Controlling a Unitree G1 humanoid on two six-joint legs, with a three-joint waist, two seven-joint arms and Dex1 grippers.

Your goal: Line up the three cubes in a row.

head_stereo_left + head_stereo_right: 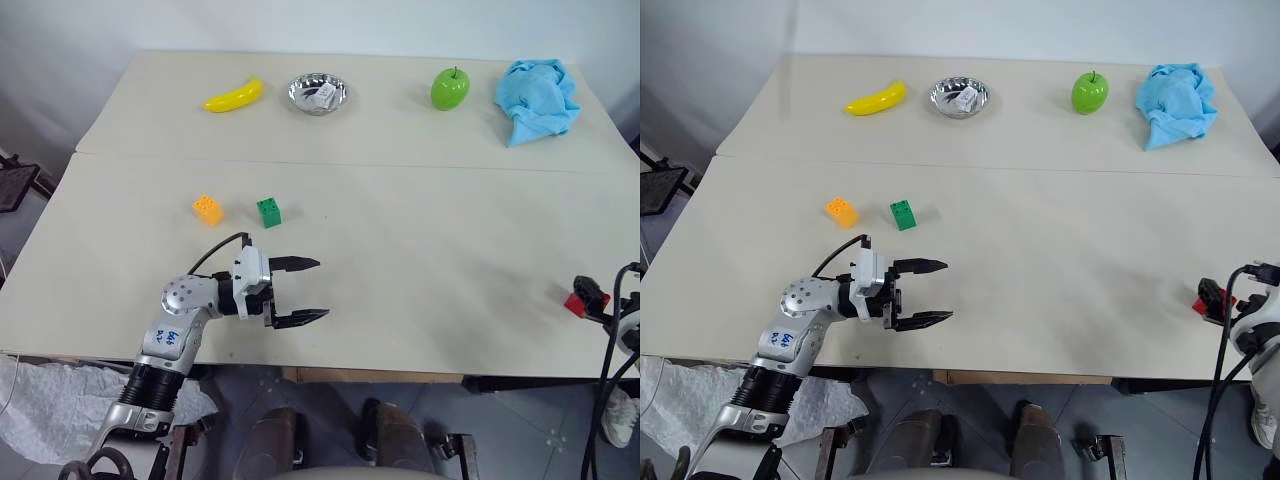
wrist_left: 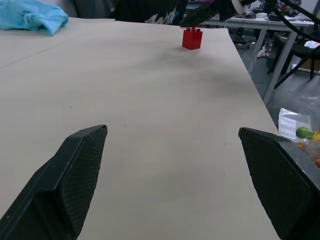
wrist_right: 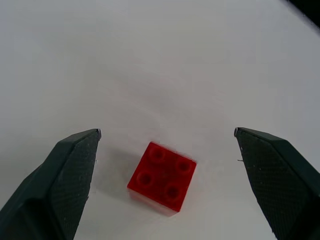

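We see the orange cube (image 1: 208, 210) and green cube (image 1: 268, 212) side by side on the bench (image 1: 420, 250), the red cube (image 3: 162, 177) apart at its right edge, below our released right end effector (image 3: 165, 150); our left end effector (image 1: 308, 291) gapes, empty.

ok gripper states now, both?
Left gripper: open, holding nothing.
Right gripper: open, over the red cube, not gripping it.

A lab or workshop: work table (image 1: 420, 300), cluttered desks (image 2: 260, 22), trailing cables (image 2: 295, 20).
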